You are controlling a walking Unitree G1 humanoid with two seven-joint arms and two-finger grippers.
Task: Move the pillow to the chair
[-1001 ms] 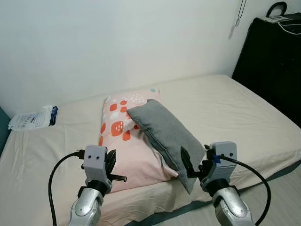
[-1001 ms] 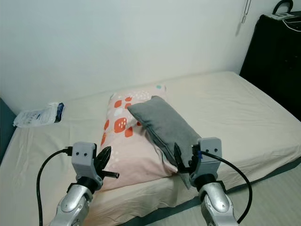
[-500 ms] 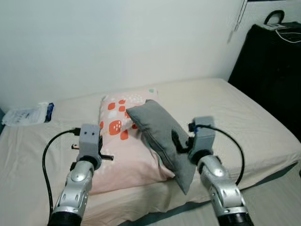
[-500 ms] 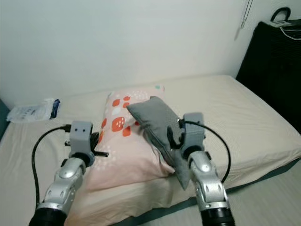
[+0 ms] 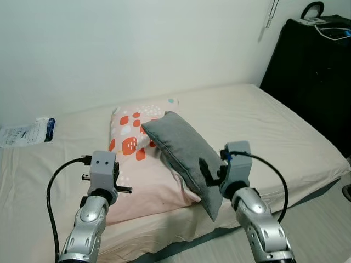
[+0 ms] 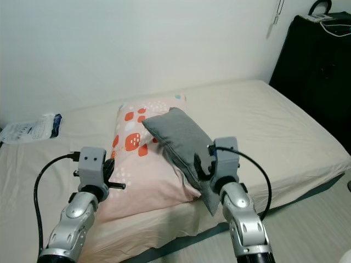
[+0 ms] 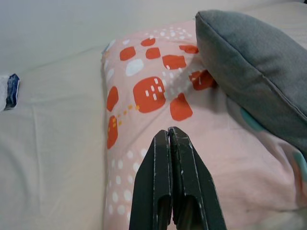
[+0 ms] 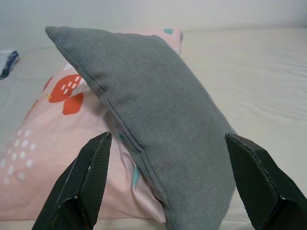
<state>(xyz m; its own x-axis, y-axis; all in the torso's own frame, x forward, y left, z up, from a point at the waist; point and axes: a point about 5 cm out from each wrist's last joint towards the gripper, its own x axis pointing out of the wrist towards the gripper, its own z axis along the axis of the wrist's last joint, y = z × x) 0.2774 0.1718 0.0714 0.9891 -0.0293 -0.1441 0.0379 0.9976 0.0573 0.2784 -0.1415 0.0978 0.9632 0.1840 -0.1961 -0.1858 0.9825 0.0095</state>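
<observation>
A grey pillow (image 5: 184, 150) leans tilted across a pink pillow (image 5: 137, 170) with orange and white patches, both on the bed. My right gripper (image 8: 168, 139) is open, its two fingers spread either side of the grey pillow's near lower end and not touching it. In the eye views its black finger (image 5: 204, 167) stands just before that end. My left gripper (image 7: 169, 130) is shut with nothing in it, hovering over the pink pillow's near part, left of the grey one.
The beige bed (image 5: 285, 137) runs right to a near edge, with pale floor (image 5: 323, 219) beyond. A tall black cabinet (image 5: 312, 71) stands at the right. A white packet (image 5: 24, 132) lies at the bed's far left by the wall.
Both arms have reached forward to the pillows, and the right gripper has come up to the grey pillow's lower end. The head view has shifted a little. The pillows lie as before.
</observation>
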